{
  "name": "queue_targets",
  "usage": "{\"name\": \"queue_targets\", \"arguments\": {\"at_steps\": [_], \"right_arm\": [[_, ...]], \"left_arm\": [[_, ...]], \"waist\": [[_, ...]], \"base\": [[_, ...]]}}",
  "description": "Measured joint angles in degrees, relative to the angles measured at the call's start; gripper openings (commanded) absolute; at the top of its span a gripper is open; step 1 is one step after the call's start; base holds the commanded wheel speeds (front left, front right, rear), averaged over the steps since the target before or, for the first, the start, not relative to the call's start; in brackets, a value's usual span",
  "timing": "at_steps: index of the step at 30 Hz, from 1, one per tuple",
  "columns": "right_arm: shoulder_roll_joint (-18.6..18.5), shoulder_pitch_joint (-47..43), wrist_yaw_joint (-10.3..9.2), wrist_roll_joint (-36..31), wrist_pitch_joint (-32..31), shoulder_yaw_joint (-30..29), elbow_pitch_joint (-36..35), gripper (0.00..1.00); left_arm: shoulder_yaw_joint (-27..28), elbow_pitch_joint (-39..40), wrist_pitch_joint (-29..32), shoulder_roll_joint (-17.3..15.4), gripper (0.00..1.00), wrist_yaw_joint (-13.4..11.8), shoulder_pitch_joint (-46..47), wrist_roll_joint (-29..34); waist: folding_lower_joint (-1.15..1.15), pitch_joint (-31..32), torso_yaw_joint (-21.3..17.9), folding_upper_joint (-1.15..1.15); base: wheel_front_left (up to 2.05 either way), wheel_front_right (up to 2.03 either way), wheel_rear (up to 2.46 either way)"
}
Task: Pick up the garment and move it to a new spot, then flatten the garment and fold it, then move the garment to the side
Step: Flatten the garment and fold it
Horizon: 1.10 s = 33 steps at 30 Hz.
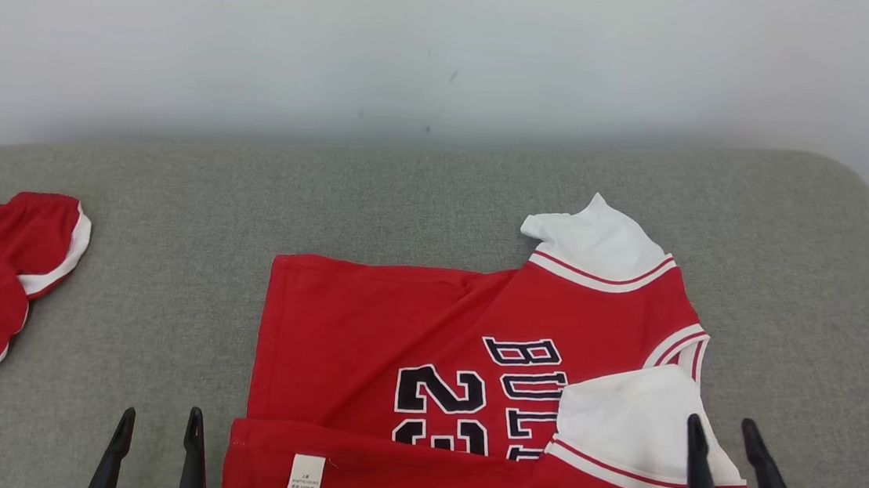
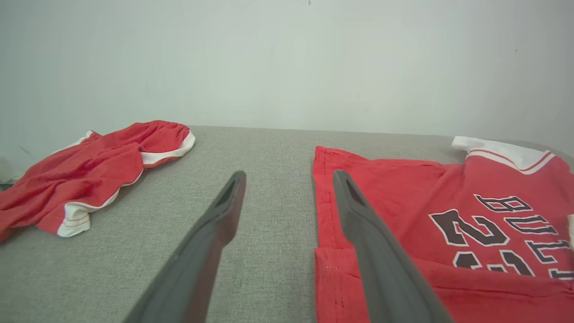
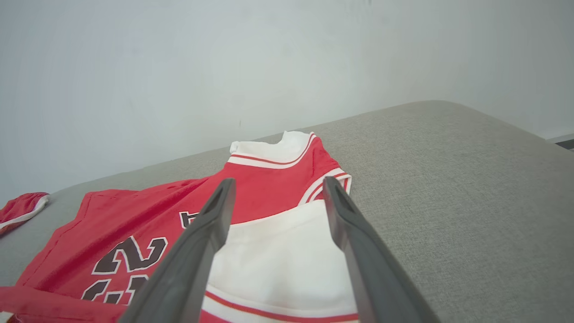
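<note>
Folding looks under way: the red jersey [image 1: 364, 324] lies mid-cushion [image 1: 407, 194] with its near edge turned over, left gripper [image 1: 160, 411] and right gripper [image 1: 722, 420] wide open, empty, at its near corners, so fresh grips for another fold seem next.

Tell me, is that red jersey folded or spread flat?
Partly folded: the red jersey has its near edge turned over, care label showing, white sleeve across the lettering.
</note>
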<state>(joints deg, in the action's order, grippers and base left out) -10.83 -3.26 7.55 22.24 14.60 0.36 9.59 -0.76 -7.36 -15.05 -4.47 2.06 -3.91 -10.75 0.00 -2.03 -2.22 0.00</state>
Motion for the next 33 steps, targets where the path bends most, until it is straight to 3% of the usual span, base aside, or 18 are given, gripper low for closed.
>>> {"name": "queue_targets", "arguments": {"at_steps": [4,13,24,31,33], "right_arm": [[2.8,0.0,0.00,-5.3,0.4,0.6,-3.4,1.00],[5.9,-3.8,0.00,-8.9,0.5,0.3,-5.5,1.00],[6.4,-2.1,0.00,-10.2,0.5,-0.9,-5.3,1.00],[4.7,6.4,0.00,-10.3,0.5,-2.3,-4.3,1.00],[3.7,10.3,0.00,-10.2,0.5,-2.2,-3.1,1.00]], "left_arm": [[0.7,0.5,0.0,0.9,1.00,0.4,-0.9,3.4],[1.0,-1.0,0.0,1.4,1.00,0.4,-3.2,5.2],[1.5,-1.6,0.0,1.5,1.00,0.6,-1.5,4.0],[3.8,-5.2,0.0,1.4,1.00,3.6,6.9,1.8],[3.1,-8.2,0.0,0.0,1.00,4.5,10.5,1.6]], "waist": [[0.00,0.2,0.1,0.00],[0.00,0.1,0.7,0.00],[0.00,-1.5,0.9,0.00],[0.00,-4.1,0.0,0.00],[0.01,-5.2,-0.3,0.00]], "base": [[0.00,0.00,0.00],[0.00,0.00,0.00],[0.00,0.00,0.00],[0.00,0.00,0.00],[0.00,0.00,0.00]]}}
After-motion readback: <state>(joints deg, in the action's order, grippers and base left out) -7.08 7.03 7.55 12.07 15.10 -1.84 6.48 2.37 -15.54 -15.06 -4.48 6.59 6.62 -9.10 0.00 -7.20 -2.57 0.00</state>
